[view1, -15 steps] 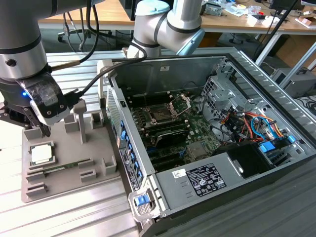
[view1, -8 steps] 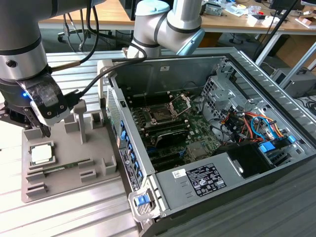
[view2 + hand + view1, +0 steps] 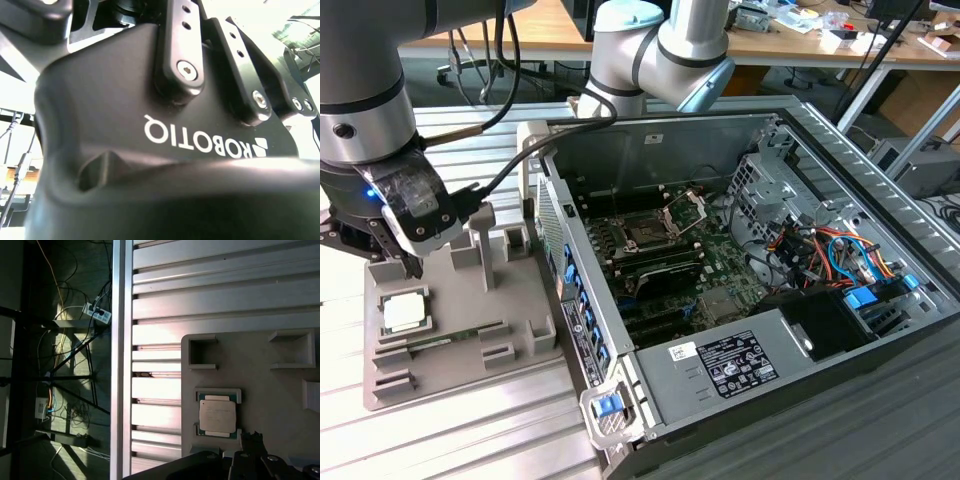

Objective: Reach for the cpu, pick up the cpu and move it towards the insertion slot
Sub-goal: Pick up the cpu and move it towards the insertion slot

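The cpu (image 3: 405, 312), a silvery square chip with a thin green rim, lies flat in its nest on the grey fixture plate (image 3: 520, 335) at the exterior view's left. My gripper (image 3: 380, 265) hangs just above and behind it, shut, holding nothing. In the first wrist view the cpu (image 3: 217, 416) sits in its nest, close to one dark fingertip (image 3: 252, 439). The second wrist view looks at the gripper's black body (image 3: 150, 125) from close up. The insertion slot (image 3: 645, 232) is the dark square socket with a raised metal bracket on the green board inside the open computer case.
The case wall (image 3: 570, 300) with blue clips stands between the fixture and the board. Upright grey posts (image 3: 485, 240) rise from the fixture beside the gripper. A thin green memory stick (image 3: 445, 340) lies near the cpu. Cables and a drive cage (image 3: 840, 260) fill the case's right end.
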Controlling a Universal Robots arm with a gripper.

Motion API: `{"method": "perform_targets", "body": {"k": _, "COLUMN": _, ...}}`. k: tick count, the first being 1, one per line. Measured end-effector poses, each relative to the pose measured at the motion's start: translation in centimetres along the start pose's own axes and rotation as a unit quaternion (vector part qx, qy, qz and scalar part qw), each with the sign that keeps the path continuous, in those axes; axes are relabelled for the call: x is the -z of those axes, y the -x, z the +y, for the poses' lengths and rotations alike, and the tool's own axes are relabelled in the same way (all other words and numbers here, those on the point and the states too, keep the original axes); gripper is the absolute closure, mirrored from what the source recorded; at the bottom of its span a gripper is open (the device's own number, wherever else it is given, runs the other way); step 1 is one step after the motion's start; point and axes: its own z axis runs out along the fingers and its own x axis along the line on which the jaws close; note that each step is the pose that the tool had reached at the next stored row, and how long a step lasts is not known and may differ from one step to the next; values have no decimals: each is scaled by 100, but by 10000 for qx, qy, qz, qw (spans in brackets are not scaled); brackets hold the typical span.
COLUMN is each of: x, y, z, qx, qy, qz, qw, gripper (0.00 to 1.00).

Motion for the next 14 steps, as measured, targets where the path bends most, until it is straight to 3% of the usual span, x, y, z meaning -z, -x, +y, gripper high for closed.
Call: {"method": "perform_targets", "body": {"k": 14, "x": -29, "y": -2, "z": -1, "qx": 0, "qy": 0, "qz": 0, "qw": 10000, "gripper": 89}}
